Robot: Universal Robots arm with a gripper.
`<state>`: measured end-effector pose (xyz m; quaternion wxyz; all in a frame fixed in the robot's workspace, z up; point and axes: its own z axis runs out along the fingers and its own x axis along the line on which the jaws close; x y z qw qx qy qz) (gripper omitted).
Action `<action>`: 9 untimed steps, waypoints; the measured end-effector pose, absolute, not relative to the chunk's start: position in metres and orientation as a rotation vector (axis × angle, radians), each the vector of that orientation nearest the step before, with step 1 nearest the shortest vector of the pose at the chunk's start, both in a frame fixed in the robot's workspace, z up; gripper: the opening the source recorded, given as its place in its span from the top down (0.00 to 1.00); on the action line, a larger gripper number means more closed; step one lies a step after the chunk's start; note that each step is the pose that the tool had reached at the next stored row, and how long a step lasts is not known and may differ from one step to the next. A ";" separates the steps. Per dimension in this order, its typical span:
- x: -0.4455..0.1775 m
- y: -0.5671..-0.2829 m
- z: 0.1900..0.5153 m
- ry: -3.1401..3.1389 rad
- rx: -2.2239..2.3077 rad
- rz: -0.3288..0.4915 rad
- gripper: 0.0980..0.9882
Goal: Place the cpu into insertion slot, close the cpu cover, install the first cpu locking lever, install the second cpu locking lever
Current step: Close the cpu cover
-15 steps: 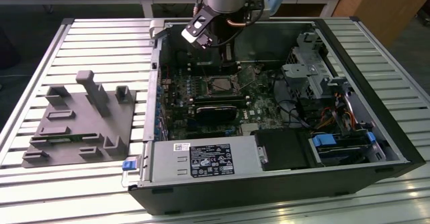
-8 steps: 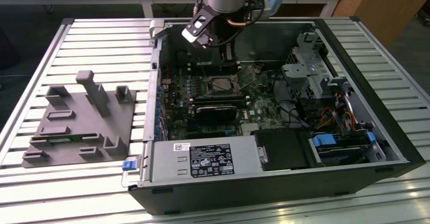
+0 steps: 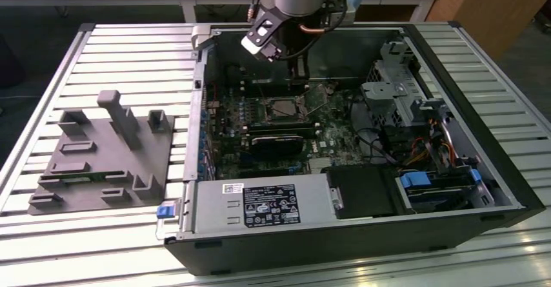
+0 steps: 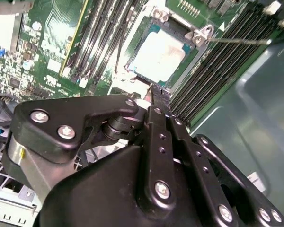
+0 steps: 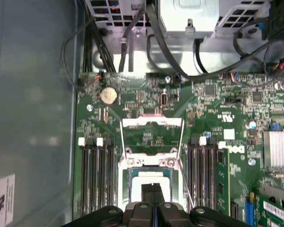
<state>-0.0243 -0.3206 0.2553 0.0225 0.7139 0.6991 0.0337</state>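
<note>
Inside the open computer case, hovers over the motherboard, gripper pressed together and empty, near the raised cpu cover, above the insertion slot with the cpu seated. Likely cover-closing step, calling for a downward push.

The computer case lies on the bench, with a fixture block beside it at the exterior view's left. Inside, the cpu sits in the insertion slot, mid-motherboard; the hand hangs just above.
</note>
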 end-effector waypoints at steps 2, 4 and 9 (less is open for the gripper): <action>-0.019 -0.321 0.255 2.165 2.211 0.104 0.99; -0.015 -0.321 0.255 2.165 2.211 0.104 0.99; -0.001 -0.321 0.255 2.165 2.211 0.104 0.99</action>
